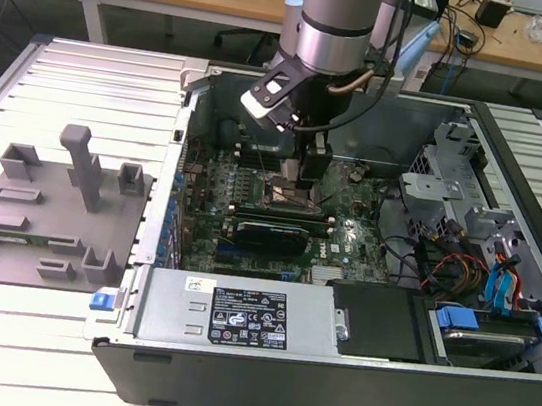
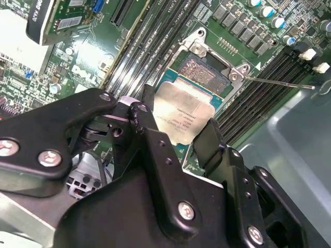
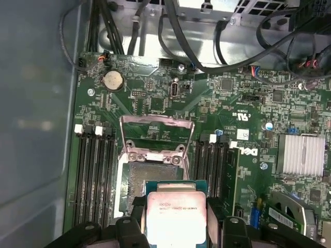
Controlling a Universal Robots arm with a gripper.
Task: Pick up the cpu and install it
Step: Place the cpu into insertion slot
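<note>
Above the open socket (image 3: 151,178), gripper (image 2: 179,120) jaws pinch the cpu (image 3: 176,217) by two edges; best lowered level, corners matched.

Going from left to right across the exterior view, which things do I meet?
Grey plastic holder → gripper, holding the cpu over the board → orange cables → blue plugs.
</note>
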